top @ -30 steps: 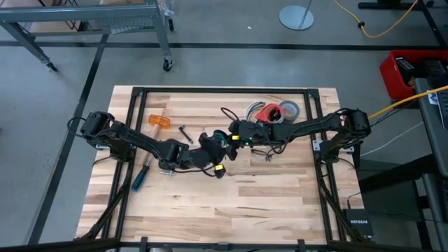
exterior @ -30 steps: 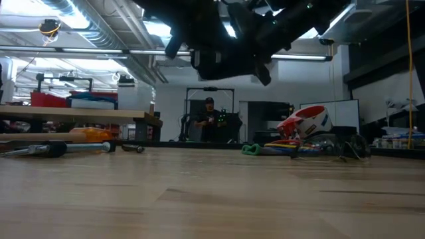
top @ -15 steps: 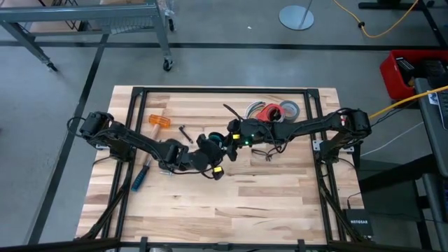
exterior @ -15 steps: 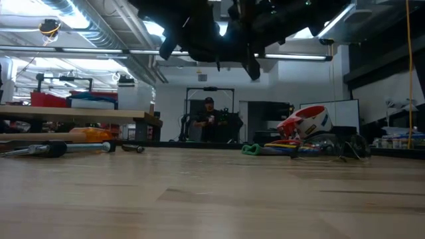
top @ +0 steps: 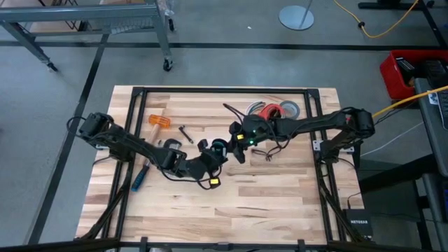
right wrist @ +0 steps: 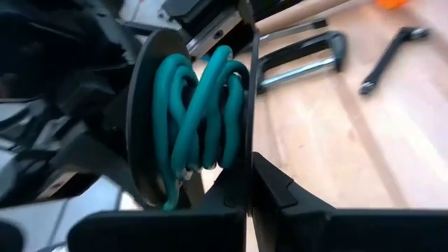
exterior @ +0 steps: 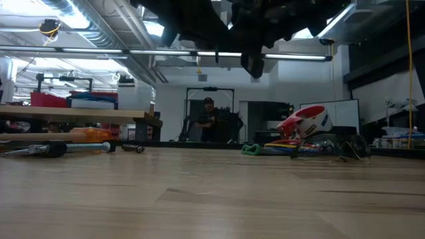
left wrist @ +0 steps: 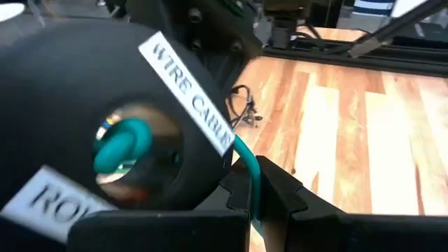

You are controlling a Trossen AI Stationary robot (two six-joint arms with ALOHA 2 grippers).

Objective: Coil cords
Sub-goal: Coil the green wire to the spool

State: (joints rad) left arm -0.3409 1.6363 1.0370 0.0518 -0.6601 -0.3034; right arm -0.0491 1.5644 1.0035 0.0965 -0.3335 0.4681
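Observation:
A black spool [left wrist: 84, 119] labelled "WIRE CABLE" hangs above the table's middle [top: 218, 147]. The dark teal-green cord [right wrist: 203, 112] is wound around its core, and one end pokes through the hub hole [left wrist: 122, 143]. My left gripper [left wrist: 253, 185] comes from the table's left [top: 212, 152] and is shut on a strand of that cord. My right gripper [right wrist: 248, 168] reaches in from the right [top: 236, 142] and is shut on the spool. The thin black cord [top: 264, 150] lies loose on the boards just right of the grippers. My left gripper pinches a single strand of the teal cord [left wrist: 246, 164] between its two fingers, right where it leaves the spool's rim. The strand runs straight from the rim into the fingers. My right gripper pinches the rim of one thin flange of the spool [right wrist: 246, 133] between its two fingers, the wound cord just beside them. The spool stands on edge, lifted clear of the table.
Red [top: 268, 110] and grey [top: 289, 108] tape rolls lie at the far right. An orange-headed tool [top: 159, 121], a small black key [top: 185, 133] and a blue screwdriver [top: 140, 179] lie to the left. A thick yellow cable [top: 402, 105] runs off the table's right side.
My left gripper has shifted a little toward the table's near edge and rolled about its own line, staying shut on the cord. My right gripper has swung its fingers round toward the near left with the spool, which has turned with it.

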